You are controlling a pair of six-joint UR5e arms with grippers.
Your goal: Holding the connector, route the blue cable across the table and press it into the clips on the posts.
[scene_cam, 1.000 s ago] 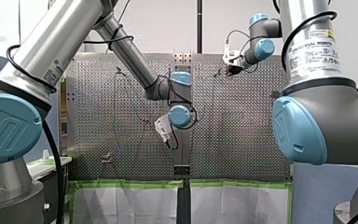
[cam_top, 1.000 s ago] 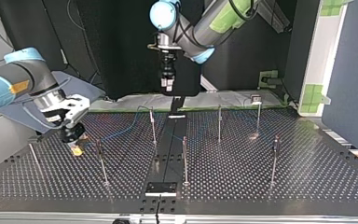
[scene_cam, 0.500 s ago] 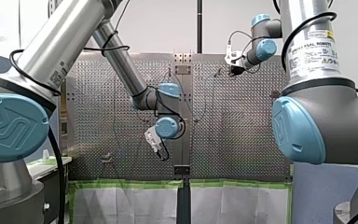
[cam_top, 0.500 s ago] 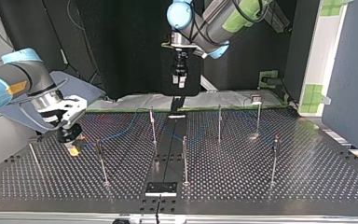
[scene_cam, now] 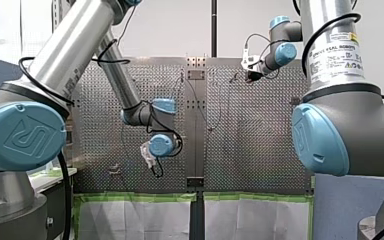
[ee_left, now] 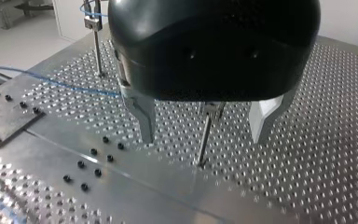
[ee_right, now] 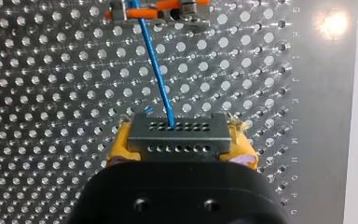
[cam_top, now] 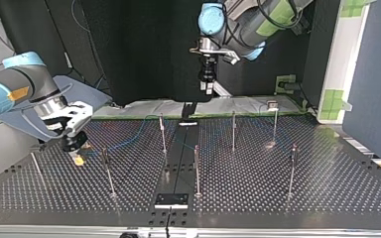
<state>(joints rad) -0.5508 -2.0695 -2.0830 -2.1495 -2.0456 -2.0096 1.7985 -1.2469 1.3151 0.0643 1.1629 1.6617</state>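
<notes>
right gripper [ee_right: 179,145]: jaws pinched on the connector [ee_right: 177,133]; a yellow pad [ee_right: 119,148] shows at each end of it.
connector: dark flat block with two rows of small holes, held crosswise between the right jaws, its holed face pointing ahead of them.
cable [ee_right: 154,65]: blue and thin; it leaves the connector's far row of holes and runs nearly straight ahead of the jaws to a clip [ee_right: 154,10].
clip: metal with an orange part, well ahead of the right jaws; the cable crosses its middle, but i cannot tell whether it is seated there.
right gripper's height: in the top view it hangs well above the table [cam_top: 258,198], at about the height of the post tops.
left gripper [ee_left: 203,138]: jaws spread wide and empty, the two fingers [ee_left: 142,114] well apart; in the top view it hangs high above the table.
post [ee_left: 205,140]: thin upright rod on the table, seen through the gap between the left jaws, farther along, touching neither finger.
second post [ee_left: 96,46]: farther ahead and off to one side of the left jaws, with blue cable at its top.
cable near left gripper: a stretch runs low over the table and passes behind one finger.
other posts [cam_top: 197,168]: several stand spread over the table in the top view, apart from both grippers.
</notes>
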